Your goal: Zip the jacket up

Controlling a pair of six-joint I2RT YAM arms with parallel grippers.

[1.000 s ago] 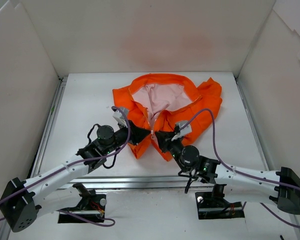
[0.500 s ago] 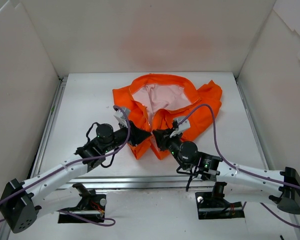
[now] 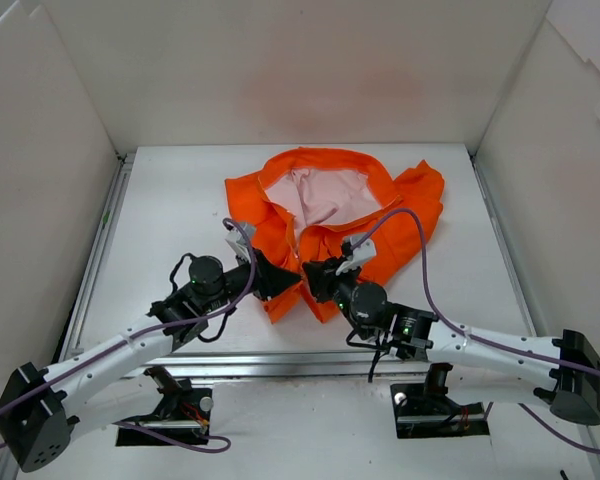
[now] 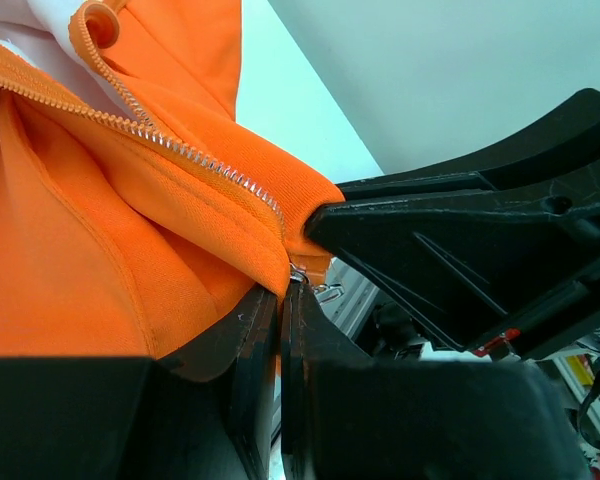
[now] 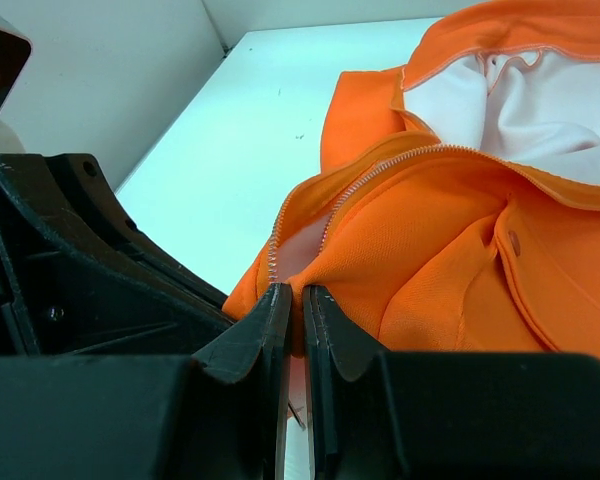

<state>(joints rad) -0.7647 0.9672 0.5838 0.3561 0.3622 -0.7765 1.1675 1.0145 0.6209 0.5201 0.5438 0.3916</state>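
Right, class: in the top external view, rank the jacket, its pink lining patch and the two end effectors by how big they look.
1. jacket
2. pink lining
3. left end effector and right end effector: these look alike, so they are not ranked against each other.

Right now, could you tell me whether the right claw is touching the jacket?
Touching. The right wrist view shows the right claw pinched shut on an orange fold of the jacket.
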